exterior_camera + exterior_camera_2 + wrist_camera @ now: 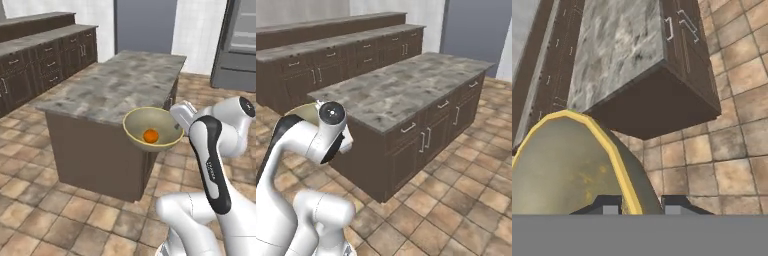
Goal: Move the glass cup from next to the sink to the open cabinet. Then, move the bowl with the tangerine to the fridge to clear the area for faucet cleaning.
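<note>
A yellow-rimmed bowl [145,122] hangs in the air in front of the near end of the kitchen island, with an orange tangerine [150,135] lying inside it. My gripper [177,126] is shut on the bowl's right rim. In the hand view the bowl [562,165] rises at the lower left, and its yellow rim runs down between my two fingertips [607,205], where the gripper [639,207] clamps it. In the right base view a sliver of the bowl [303,111] peeks out behind my arm.
The stone-topped island [115,85] with dark drawers [426,125] stands straight ahead. Dark cabinets [40,55] line the far left wall. A grey fridge-like appliance [237,45] stands at the far right. Tiled floor [466,190] lies open to the island's right.
</note>
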